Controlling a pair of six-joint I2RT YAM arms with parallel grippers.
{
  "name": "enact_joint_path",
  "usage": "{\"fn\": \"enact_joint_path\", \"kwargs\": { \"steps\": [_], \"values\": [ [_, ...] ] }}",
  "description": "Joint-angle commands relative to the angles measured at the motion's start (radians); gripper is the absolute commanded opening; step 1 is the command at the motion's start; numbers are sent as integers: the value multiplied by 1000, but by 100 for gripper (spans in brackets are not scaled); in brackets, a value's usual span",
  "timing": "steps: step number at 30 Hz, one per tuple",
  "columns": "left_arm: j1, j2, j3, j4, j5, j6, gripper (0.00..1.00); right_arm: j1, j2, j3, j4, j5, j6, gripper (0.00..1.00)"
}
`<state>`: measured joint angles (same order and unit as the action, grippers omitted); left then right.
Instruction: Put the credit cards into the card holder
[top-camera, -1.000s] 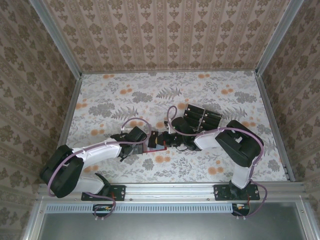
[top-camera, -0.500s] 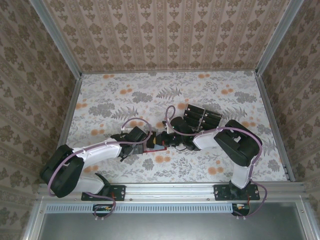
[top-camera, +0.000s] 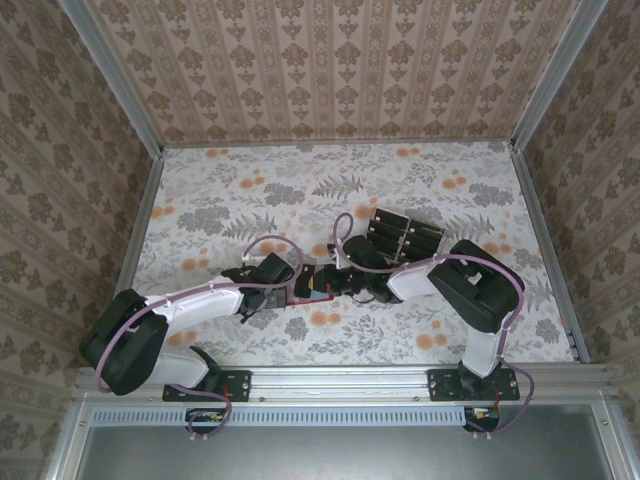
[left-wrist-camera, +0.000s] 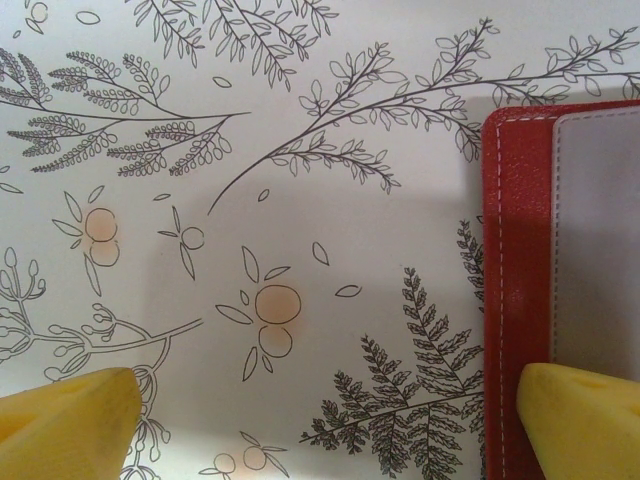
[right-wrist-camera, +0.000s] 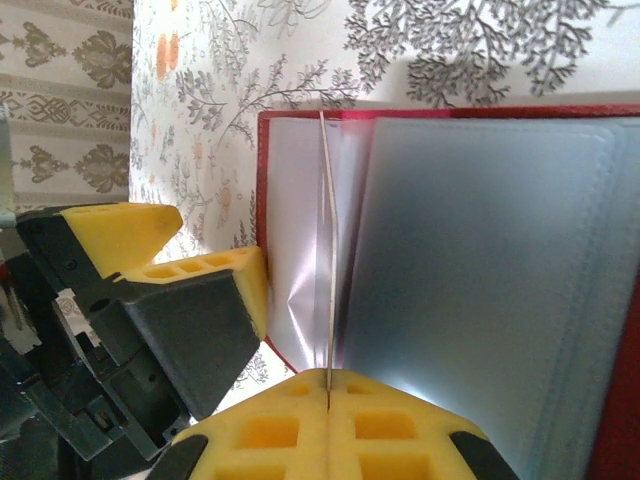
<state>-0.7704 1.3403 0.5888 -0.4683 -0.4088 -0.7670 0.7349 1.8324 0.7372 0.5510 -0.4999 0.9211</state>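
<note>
The card holder (right-wrist-camera: 480, 280) lies open on the floral table (left-wrist-camera: 300, 150) between the two arms, its clear sleeves fanned. The remaining credit cards (top-camera: 400, 235) sit in a dark cluster well apart from it, farther back on the right. The right gripper (right-wrist-camera: 328, 385) is closed on a thin credit card (right-wrist-camera: 325, 250) standing edge-on. The card looks like those in the cluster. The left gripper (left-wrist-camera: 330, 420) hovers with jaws spread wide, one fingertip over the holder's red cover, gripping nothing. To do this step well, I judge the left should press the cover flat so the holder neither slides nor lifts. The right should slide the card gently into a pocket of the holder.
</note>
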Motion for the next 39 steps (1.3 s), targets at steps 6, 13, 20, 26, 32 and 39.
{"fn": "enact_joint_path", "kwargs": {
  "steps": [6,13,20,26,32,39],
  "values": [
    [7,7,-15,-26,-15,-15,100,-14,19,-44,32,33,33,0],
    [7,6,-15,-28,-15,-16,100,-16,31,-35,23,17,35,0],
    [6,8,-14,-26,-15,-12,100,-17,55,-8,4,-33,17,0],
    [7,8,-11,-27,-15,-9,100,-33,64,11,-29,-79,-9,0],
    [7,11,-12,-23,-15,-6,100,-49,59,47,-117,-116,-54,0],
    [8,11,-12,-19,-13,-5,100,-60,69,87,-202,-152,-88,0]
  ]
}}
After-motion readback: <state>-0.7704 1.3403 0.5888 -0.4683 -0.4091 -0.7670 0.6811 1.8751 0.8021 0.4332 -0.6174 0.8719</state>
